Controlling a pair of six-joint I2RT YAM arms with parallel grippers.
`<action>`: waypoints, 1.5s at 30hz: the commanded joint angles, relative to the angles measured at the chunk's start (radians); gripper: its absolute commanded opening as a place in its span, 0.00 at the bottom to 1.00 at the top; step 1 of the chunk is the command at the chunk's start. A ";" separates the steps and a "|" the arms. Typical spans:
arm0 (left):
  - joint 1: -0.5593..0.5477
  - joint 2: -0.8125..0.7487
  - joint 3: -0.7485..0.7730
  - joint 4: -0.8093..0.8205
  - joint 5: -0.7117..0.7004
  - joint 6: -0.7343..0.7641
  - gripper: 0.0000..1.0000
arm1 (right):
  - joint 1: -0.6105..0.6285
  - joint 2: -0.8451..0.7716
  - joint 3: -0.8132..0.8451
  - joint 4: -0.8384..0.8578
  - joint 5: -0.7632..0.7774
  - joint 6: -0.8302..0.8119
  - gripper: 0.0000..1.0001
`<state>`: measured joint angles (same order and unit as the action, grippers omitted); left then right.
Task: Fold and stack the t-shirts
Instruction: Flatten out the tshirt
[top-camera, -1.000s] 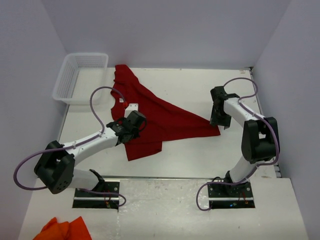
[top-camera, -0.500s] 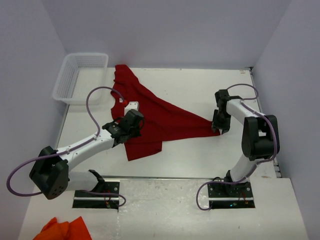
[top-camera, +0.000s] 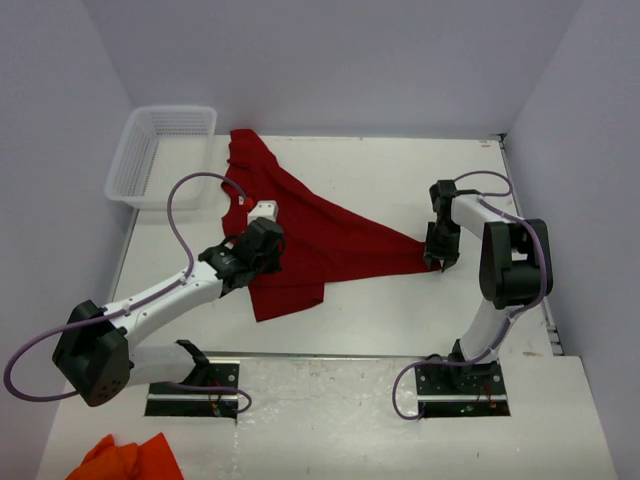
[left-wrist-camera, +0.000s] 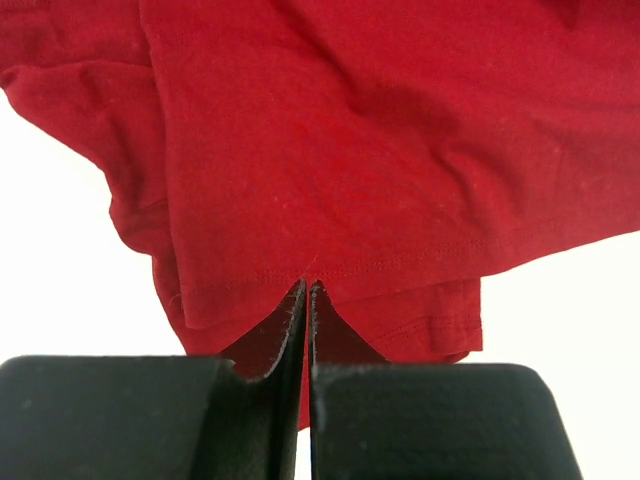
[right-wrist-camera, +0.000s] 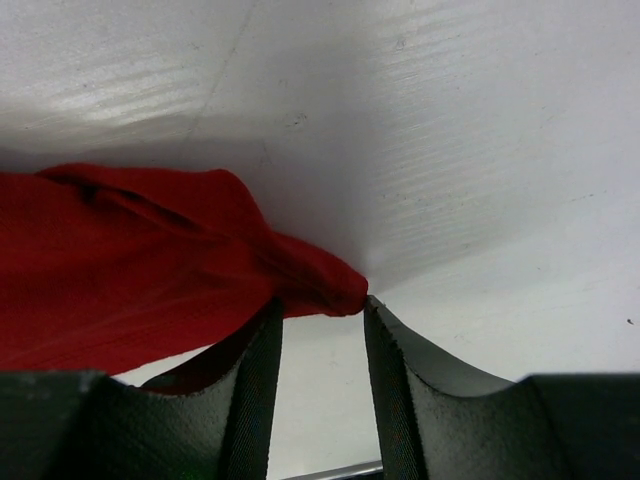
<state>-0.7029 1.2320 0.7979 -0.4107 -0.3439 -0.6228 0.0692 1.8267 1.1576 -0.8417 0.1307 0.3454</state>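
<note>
One dark red t-shirt (top-camera: 320, 235) lies crumpled and stretched slantwise across the table, from the back left to a point at the right. My left gripper (top-camera: 262, 245) sits over its left part. In the left wrist view its jaws (left-wrist-camera: 308, 287) are shut, with the stitched hem of the t-shirt (left-wrist-camera: 330, 150) lying flat below their tips. My right gripper (top-camera: 438, 262) is at the shirt's right corner. In the right wrist view it (right-wrist-camera: 322, 305) stands open, low on the table, and the pointed corner of the t-shirt (right-wrist-camera: 120, 270) reaches across the gap between its tips.
A white plastic basket (top-camera: 160, 155) stands at the back left corner of the table. An orange cloth (top-camera: 130, 458) lies on the near platform at the bottom left. Walls close in the table on three sides.
My right gripper has moved down to the shirt's right corner and its jaws have narrowed. The left arm has drawn back a little. The shirt has hardly shifted.
</note>
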 joint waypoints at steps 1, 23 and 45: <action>-0.004 -0.005 0.003 0.035 0.011 0.032 0.02 | -0.008 0.017 0.024 0.016 0.016 -0.013 0.40; -0.064 -0.062 -0.216 0.029 0.006 -0.147 0.15 | 0.046 -0.152 -0.006 0.067 0.024 0.033 0.00; -0.291 -0.029 -0.186 -0.270 -0.168 -0.480 0.55 | 0.199 -0.260 0.028 0.121 0.053 0.033 0.00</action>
<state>-0.9802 1.2045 0.5877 -0.6357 -0.4610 -1.0275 0.2474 1.6226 1.1587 -0.7578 0.1493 0.3740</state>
